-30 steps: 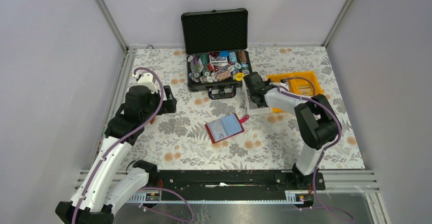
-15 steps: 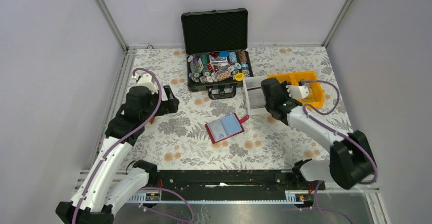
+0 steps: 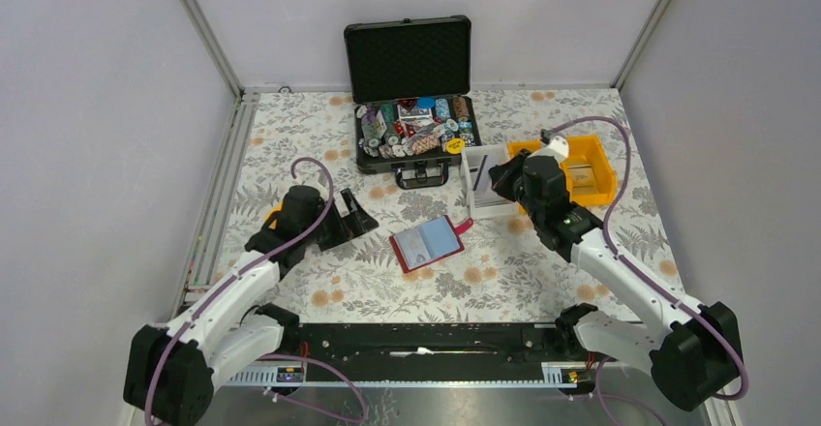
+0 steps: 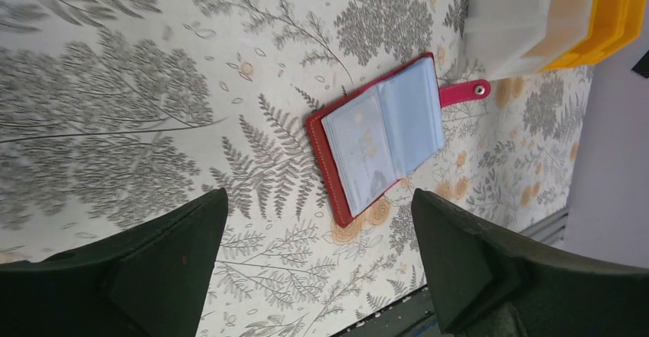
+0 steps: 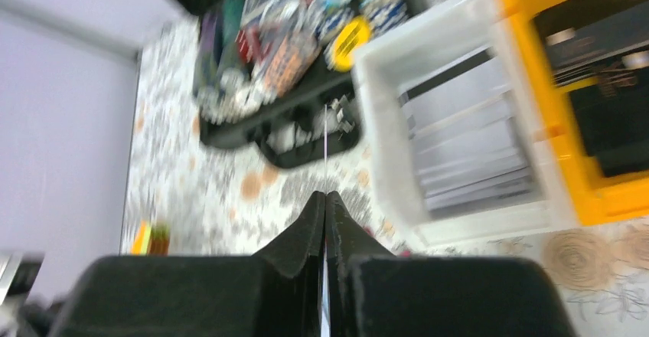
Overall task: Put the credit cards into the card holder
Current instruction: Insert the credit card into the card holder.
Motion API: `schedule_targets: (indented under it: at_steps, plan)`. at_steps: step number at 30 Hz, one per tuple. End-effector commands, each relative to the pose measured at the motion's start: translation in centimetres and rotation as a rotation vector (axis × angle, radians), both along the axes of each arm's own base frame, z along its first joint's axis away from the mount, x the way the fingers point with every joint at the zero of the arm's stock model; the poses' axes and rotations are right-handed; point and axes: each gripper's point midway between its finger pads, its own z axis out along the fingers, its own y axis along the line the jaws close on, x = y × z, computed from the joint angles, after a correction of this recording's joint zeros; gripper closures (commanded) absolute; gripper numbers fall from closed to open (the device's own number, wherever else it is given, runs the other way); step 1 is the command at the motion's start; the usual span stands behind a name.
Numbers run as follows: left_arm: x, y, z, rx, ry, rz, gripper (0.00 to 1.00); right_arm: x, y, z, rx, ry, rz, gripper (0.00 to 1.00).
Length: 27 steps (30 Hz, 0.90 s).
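The card holder (image 3: 427, 243) is a dark red wallet lying open on the floral table, its pale inner sleeves up and its snap tab pointing right. It also shows in the left wrist view (image 4: 379, 142). My left gripper (image 3: 356, 221) is open and empty, just left of the holder; its jaws (image 4: 321, 276) stand wide apart. My right gripper (image 3: 501, 176) is shut on a thin credit card (image 5: 325, 145), seen edge-on between the jaws (image 5: 325, 195), over the white bin. More credit cards (image 5: 467, 145) are stacked in that bin.
A white bin (image 3: 471, 186) stands beside a yellow bin (image 3: 608, 172) at the right. An open black case (image 3: 411, 131) with poker chips sits at the back centre. Metal frame rails run along the table's left and near edges.
My left arm has swung down and right, bringing its open gripper close to the card holder. My right arm has lifted up over the white bin, gripper shut.
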Motion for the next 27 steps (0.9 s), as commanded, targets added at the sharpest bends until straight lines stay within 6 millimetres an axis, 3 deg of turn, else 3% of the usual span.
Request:
schedule_targets:
  at_steps: [1, 12, 20, 27]
  plan:
    - [1.4, -3.7, 1.6, -0.173, -0.055, -0.044, 0.06, -2.8, 6.5, -0.9, -0.018, 0.017, 0.465, 1.00]
    - [0.7, -6.2, -4.1, -0.184, 0.087, -0.089, 0.18, -6.3, 12.5, -7.1, -0.059, 0.205, 0.830, 1.00]
    - [0.5, -6.4, -6.4, -0.165, 0.135, -0.097, 0.25, -6.4, 13.9, -10.5, -0.042, 0.293, 0.867, 1.00]
    - [0.2, -6.5, -7.7, -0.153, 0.168, -0.102, 0.31, -6.6, 14.2, -12.3, -0.007, 0.319, 0.857, 1.00]
